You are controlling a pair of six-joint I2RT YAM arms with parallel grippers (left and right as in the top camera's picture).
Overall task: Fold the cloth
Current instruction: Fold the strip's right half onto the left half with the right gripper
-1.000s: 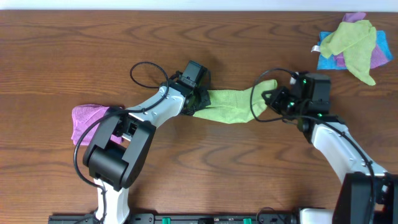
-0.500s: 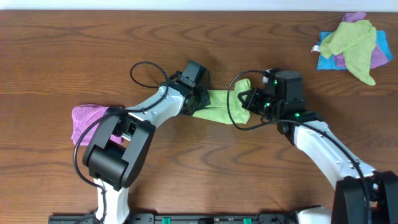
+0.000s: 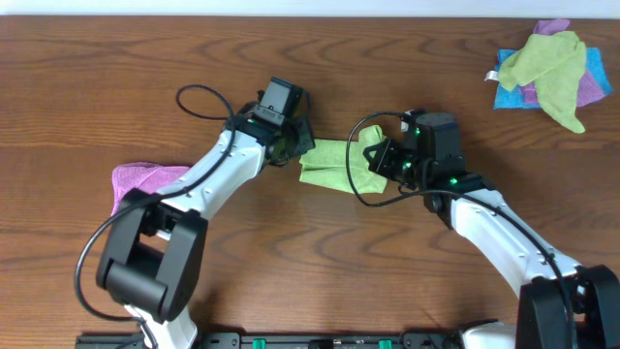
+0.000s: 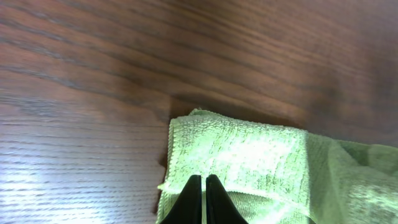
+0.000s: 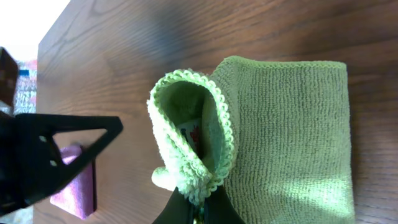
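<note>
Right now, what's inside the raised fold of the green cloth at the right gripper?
Inside the cloth fold pinched by the right gripper, a small white tag with red print shows. Deeper in is shadowed; the table beneath is covered.

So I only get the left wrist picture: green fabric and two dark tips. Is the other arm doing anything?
Observer: Yes. The right gripper pinches one edge of the green cloth, raised in a loop above the flat part.
Operator: Is that the only cloth around?
Observer: No. A pink cloth lies apart, off on the left side.
Operator: Anything else?
Observer: A heap of cloths, green, blue and purple, sits in the far right corner.
</note>
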